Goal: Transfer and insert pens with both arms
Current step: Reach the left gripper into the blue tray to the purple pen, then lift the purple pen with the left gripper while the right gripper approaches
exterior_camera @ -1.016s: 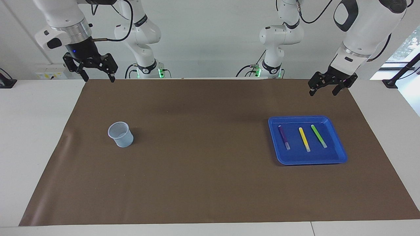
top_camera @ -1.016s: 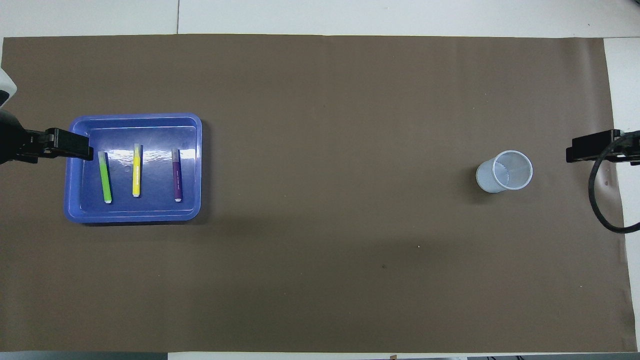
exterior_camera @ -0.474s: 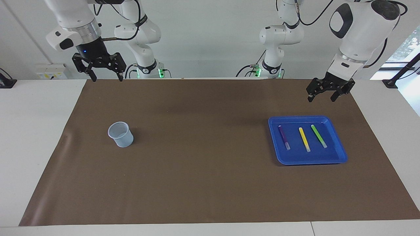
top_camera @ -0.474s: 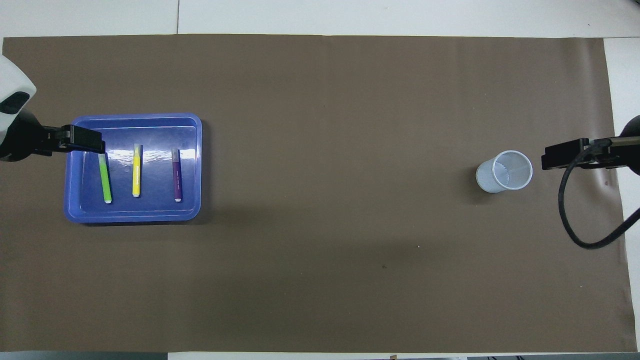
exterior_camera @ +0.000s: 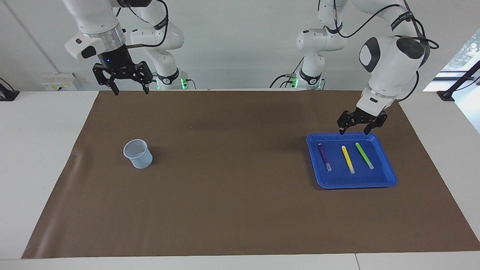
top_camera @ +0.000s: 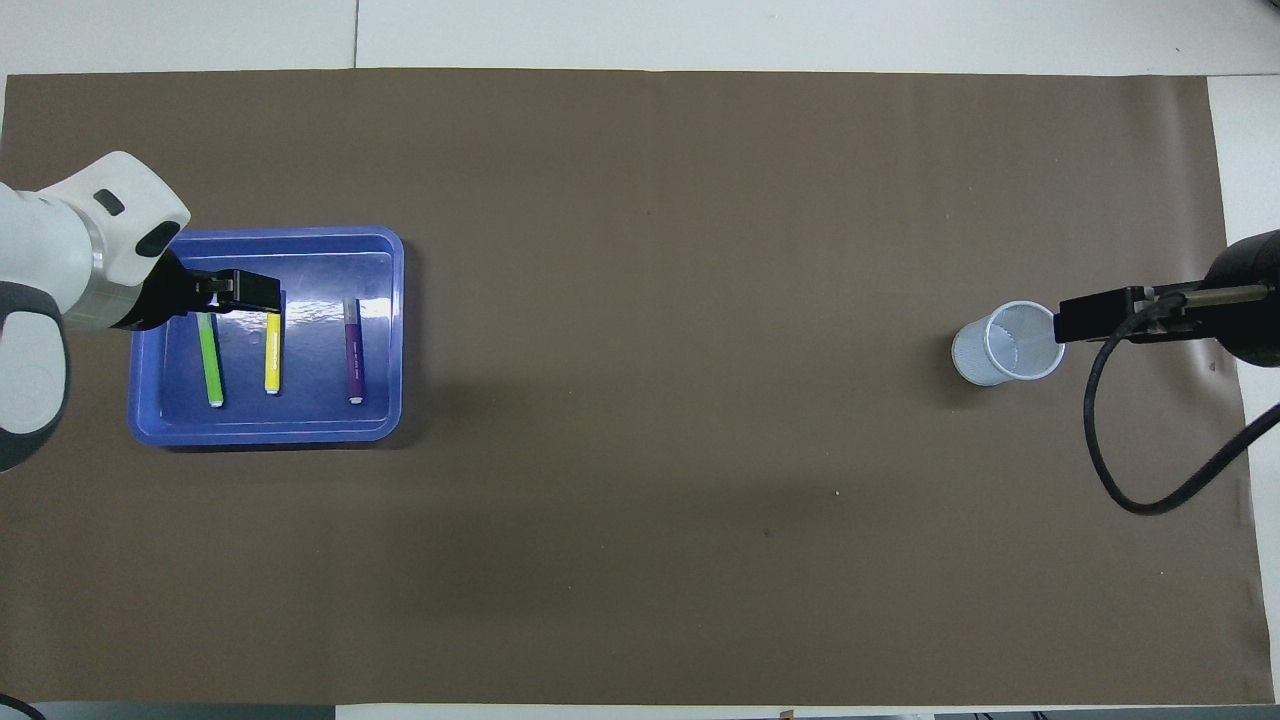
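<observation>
While nothing has yet been lifted, we enter the stock as follows.

Pens: we count three, purple pen [exterior_camera: 324, 157], yellow pen [exterior_camera: 348, 159] and green pen [exterior_camera: 364, 155], lying side by side and apart in the blue tray [exterior_camera: 390, 176] toward the left arm's end of the table, pale cap ends pointing away from the robots.

Left gripper [exterior_camera: 357, 125]: we see it empty with fingers spread, well above the tray, touching no pen.

Cup [exterior_camera: 138, 153]: we note a pale mesh cup standing upright on the brown mat [exterior_camera: 232, 210] toward the right arm's end, well apart from the tray.

Right gripper [exterior_camera: 129, 85]: empty, fingers spread, high over the mat near the cup.

Step in hand: we judge it the approach to a first pick.

Next move: we judge the left gripper must come over one pen, straddle it crosswise, descend and close.
</observation>
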`<state>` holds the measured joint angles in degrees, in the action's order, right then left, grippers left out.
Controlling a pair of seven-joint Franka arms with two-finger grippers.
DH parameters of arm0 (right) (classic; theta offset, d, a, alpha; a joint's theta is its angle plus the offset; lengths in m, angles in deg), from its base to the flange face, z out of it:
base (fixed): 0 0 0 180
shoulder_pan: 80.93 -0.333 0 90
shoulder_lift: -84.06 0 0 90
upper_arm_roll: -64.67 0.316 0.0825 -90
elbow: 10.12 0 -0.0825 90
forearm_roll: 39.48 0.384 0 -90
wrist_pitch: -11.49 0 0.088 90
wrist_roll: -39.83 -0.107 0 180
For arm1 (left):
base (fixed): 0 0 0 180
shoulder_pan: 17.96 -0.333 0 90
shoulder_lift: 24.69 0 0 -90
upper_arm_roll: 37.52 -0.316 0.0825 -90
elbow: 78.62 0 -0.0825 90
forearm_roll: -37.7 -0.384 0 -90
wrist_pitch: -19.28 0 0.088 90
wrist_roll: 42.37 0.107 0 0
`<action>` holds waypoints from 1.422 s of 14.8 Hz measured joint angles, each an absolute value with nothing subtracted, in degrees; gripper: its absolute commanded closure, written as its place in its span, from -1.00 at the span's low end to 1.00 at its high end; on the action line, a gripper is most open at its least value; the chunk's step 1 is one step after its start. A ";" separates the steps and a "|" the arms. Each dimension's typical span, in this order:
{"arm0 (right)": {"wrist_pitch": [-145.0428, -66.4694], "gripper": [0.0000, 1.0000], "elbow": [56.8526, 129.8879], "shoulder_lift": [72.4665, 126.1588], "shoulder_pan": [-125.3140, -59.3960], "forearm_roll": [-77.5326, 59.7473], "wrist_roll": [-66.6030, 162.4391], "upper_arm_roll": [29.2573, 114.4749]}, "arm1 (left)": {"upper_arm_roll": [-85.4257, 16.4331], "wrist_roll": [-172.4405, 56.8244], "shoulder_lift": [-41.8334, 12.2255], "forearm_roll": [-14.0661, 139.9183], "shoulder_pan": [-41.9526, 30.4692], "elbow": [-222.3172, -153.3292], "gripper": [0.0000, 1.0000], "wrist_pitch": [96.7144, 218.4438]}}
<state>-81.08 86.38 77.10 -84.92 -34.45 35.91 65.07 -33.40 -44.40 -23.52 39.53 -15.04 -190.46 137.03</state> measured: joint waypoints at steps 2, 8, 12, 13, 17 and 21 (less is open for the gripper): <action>-83.44 -1.00 89.01 76.88 -83.70 -26.48 35.88 64.76 | -33.40 -44.40 -20.82 39.53 -14.51 -192.72 -1.00 142.39; -90.36 -1.00 95.89 76.79 -82.58 -14.02 35.89 64.58 | -33.36 -44.41 -15.67 39.53 -13.40 -198.14 -0.91 152.50; -94.06 -1.00 99.71 76.83 -82.85 -7.89 35.86 64.97 | -33.35 -44.41 -15.14 39.53 -12.78 -201.92 -0.84 156.41; -94.82 -1.00 100.69 76.91 -82.85 -5.98 35.86 64.98 | -33.35 -44.41 -14.77 39.53 -12.73 -202.38 -0.83 156.94; -96.83 -1.00 103.75 78.26 -83.55 5.75 35.86 65.08 | -33.36 -44.40 -13.12 39.53 -12.69 -202.64 -0.34 159.04; -101.55 -1.00 104.77 79.91 -86.72 12.57 34.68 65.14 | -33.35 -44.39 -12.65 39.53 -12.45 -202.64 0.40 159.56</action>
<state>-101.55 104.77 79.91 -86.72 12.57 34.68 65.14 -33.35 -44.39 -12.65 39.53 -12.45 -202.64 159.56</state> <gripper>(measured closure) 0.000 0.370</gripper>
